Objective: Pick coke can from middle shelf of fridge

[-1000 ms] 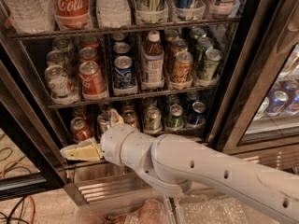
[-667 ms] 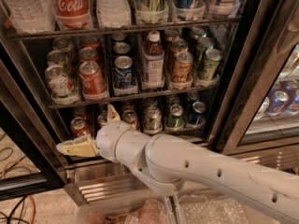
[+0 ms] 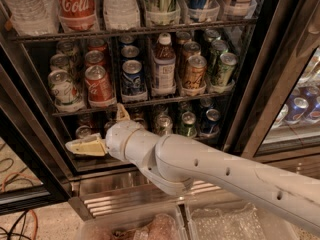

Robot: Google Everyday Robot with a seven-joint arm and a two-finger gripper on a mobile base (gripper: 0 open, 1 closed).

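Observation:
The coke can [image 3: 98,84] is red with white script and a silver top. It stands at the front of the second lane from the left on the middle shelf [image 3: 165,100] of the fridge [image 3: 250,89]. More red cans stand behind it. My gripper [image 3: 98,128] is open, one cream finger pointing left and the other up. It hangs in front of the lower rack, just below the coke can and apart from it. It holds nothing.
A white-and-green can [image 3: 63,88] stands left of the coke can and a blue can [image 3: 133,76] right of it. A brown bottle [image 3: 164,65] and further cans fill the lanes to the right. A large Coca-Cola bottle [image 3: 76,4] stands on the top rack. A glass door [image 3: 295,109] is at right.
My gripper has moved slightly toward the middle shelf. The cans have not moved.

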